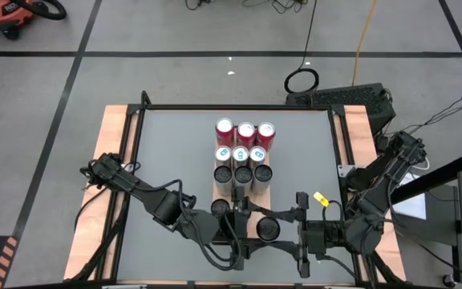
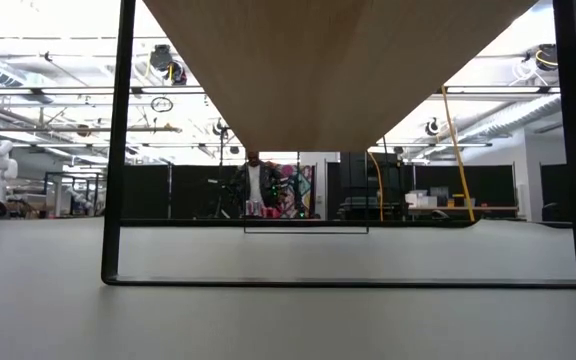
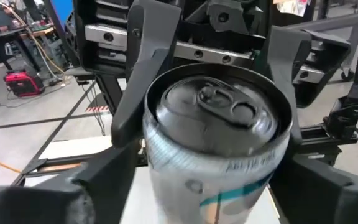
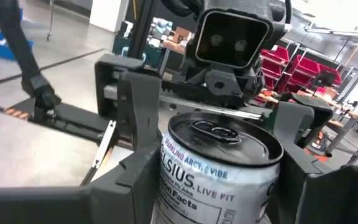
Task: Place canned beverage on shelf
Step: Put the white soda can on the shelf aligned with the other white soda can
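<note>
A round, shiny metal can [image 1: 268,229] is pinched by the right gripper's [image 1: 283,230] dark fingers [image 4: 135,112]. The left gripper's [image 1: 243,229] fingers [image 3: 135,74] are spread beside it, near the desk's [image 1: 175,152] front edge.

Three red cans [image 1: 245,133], six silver-and-dark-topped cans [image 1: 242,163] in rows, two more cans [image 1: 268,229] nearer the arms.

A big open robotics lab: taped concrete floor [image 1: 54,96], ceiling ducts [image 2: 58,95], red bins [image 4: 294,65].
</note>
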Available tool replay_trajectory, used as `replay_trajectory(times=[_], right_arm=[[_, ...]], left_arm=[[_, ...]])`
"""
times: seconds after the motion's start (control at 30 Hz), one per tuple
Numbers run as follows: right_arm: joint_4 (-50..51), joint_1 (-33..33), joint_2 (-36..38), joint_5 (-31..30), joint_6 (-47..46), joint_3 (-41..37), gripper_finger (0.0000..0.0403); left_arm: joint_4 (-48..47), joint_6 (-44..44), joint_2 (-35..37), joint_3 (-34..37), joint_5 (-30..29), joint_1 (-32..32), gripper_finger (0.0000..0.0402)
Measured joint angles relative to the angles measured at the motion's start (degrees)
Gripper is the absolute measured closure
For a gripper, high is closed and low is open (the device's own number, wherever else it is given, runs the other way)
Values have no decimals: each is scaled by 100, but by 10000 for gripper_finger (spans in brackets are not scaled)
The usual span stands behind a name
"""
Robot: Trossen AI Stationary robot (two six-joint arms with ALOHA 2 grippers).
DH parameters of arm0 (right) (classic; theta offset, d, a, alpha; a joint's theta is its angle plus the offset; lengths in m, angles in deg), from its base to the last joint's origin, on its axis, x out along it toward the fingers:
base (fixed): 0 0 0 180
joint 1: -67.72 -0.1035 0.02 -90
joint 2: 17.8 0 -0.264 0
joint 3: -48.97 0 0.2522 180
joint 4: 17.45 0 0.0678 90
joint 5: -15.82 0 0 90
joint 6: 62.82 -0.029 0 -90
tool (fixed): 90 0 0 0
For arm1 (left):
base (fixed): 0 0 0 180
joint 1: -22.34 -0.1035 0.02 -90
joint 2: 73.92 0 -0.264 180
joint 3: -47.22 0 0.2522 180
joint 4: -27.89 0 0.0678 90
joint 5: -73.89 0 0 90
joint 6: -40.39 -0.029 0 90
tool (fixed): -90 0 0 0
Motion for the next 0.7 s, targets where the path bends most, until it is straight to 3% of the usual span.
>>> replay_trajectory(times=[0.2,0.47,0.7], right_arm=[[285,-81,32,-23,-180,2,213],[502,-197,34,-25,-359,2,213],[600,-196,54,-235,-542,-104,213]], left_arm=[[-26,-17,0,0,-8,38,10],[-174,-103,165,-2,-57,264,4],[-373,-124,347,-2,-533,463,4]])
